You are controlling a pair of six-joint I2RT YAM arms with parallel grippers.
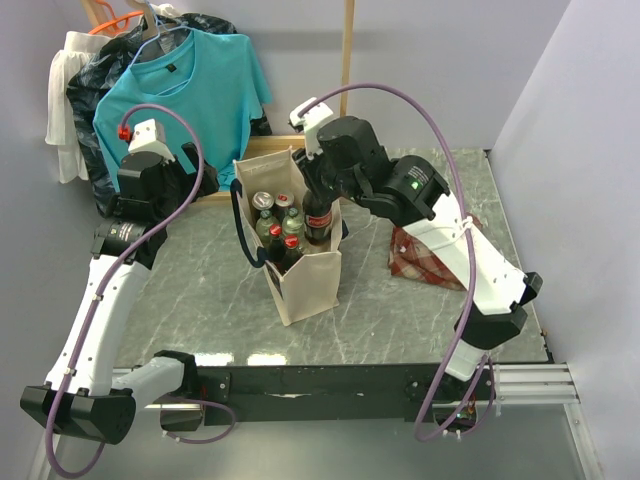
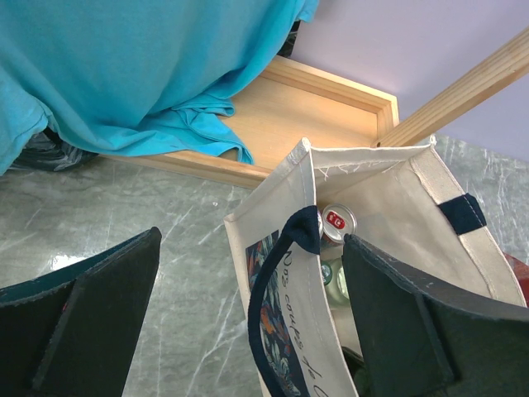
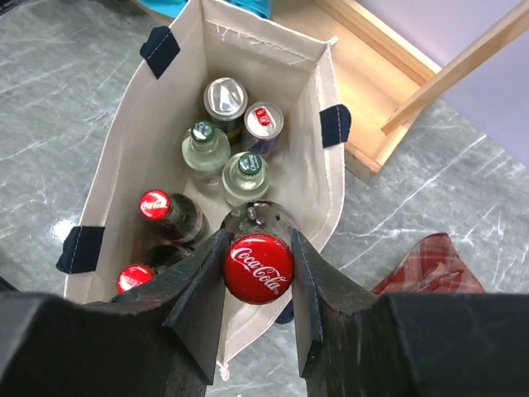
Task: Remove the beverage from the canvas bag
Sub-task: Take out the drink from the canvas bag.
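Grey veined table carries the canvas bag at centre. A red plaid cloth bag lies to its right, under the right arm. A teal T-shirt on a hanger and a pale wooden frame are noted behind.

Inside the canvas bag are packed two cans, two clear green-capped bottles and two red-capped bottles, crowding the cola bottle.

"Coca-Cola" is read in white script on that bottle's red cap. Dark cursive lettering on the bag's outer face is only partly legible.

The bag is cream fabric, boxy and upright, with navy loop handles. The right gripper is clamped on the cola bottle's neck below the cap. The bottle's upper part shows above the rim at the bag's right wall, its base inside. The left gripper is spread wide, held clear of the bag, to its left.
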